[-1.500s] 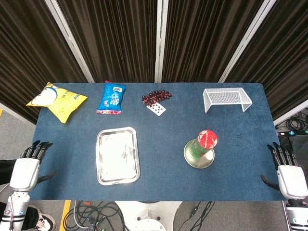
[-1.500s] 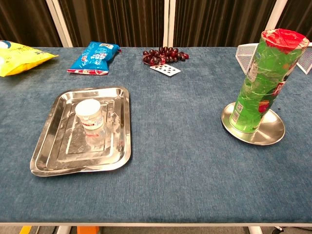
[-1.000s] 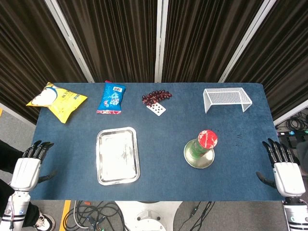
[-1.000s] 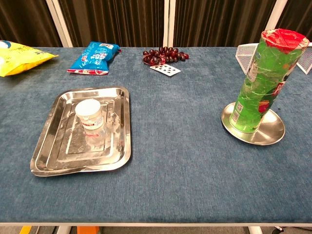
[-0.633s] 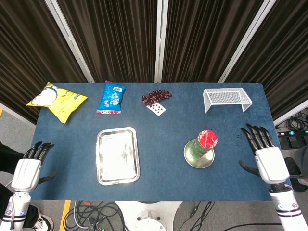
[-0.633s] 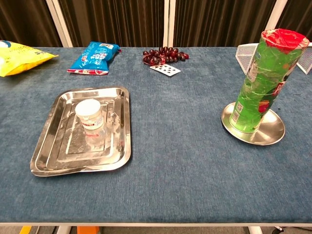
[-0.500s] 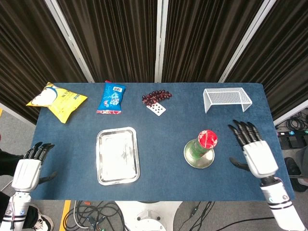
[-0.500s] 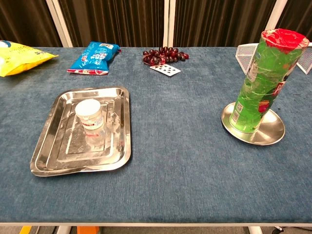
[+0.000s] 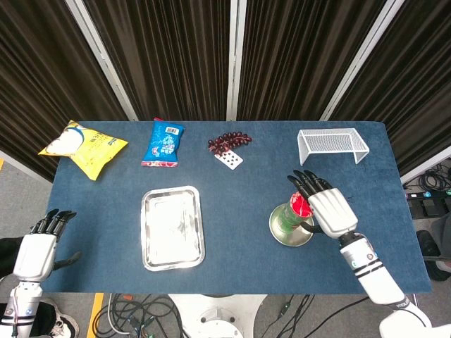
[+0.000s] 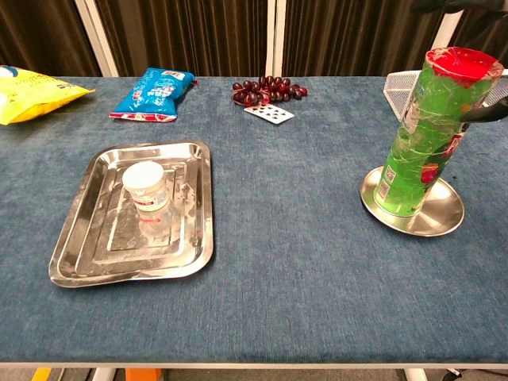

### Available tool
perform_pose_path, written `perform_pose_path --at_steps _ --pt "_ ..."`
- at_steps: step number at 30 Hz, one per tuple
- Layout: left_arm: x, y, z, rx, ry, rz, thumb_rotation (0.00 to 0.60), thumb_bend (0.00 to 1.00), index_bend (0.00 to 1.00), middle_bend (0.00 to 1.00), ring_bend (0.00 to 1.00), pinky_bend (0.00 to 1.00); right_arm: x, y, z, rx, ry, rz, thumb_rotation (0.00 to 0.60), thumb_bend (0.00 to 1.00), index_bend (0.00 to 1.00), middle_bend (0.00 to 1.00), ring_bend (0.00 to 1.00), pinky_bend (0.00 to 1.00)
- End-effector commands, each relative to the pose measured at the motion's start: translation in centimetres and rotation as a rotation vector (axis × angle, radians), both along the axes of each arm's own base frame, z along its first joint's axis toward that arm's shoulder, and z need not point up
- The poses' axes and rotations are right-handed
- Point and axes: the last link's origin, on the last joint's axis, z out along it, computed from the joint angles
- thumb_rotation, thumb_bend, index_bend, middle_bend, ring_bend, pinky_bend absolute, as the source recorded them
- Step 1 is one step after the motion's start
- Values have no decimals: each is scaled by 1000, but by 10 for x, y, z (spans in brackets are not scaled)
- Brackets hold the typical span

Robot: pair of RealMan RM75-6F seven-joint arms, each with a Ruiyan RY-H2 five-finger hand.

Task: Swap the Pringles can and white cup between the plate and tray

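The tall green Pringles can with a red lid (image 10: 421,131) is seen upright on the round silver metal plate (image 10: 444,218), toward the right of the blue cloth-covered desk (image 10: 294,238). The small white cup (image 10: 145,187) is seen upright inside the rectangular silver metal tray (image 10: 190,246), well apart from the plate, to its left.

The right robot hand (image 9: 330,211) is held just beside the can's top on the side away from the tray, fingers spread and extended over the red lid; nothing is gripped. Whether the can is touched cannot be told. In the chest view only dark fingertips (image 10: 486,115) are seen at the can's right edge. The left robot hand (image 9: 39,250) is seen off the desk's near-left corner, far from the plate, fingers apart, holding nothing.

Along the far edge, as placed from the plate: a white wire rack (image 9: 332,144) behind it; a bunch of dark red grapes (image 9: 229,141) with a playing card (image 9: 229,159) just beside, behind and to the left; a blue snack packet (image 9: 164,143) further left; a yellow chip bag (image 9: 83,148) furthest left.
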Motion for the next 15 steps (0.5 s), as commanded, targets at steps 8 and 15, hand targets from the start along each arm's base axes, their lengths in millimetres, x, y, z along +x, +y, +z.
perform_pose_path --at_steps 8,15 --pt "-1 -1 1 -4 -8 3 600 47 185 170 96 242 6 -2 -7 16 14 5 600 140 213 257 285 514" --pt "-1 -1 4 1 -10 0 600 47 185 170 96 242 6 -3 -3 4 13 2 600 174 350 362 346 574"
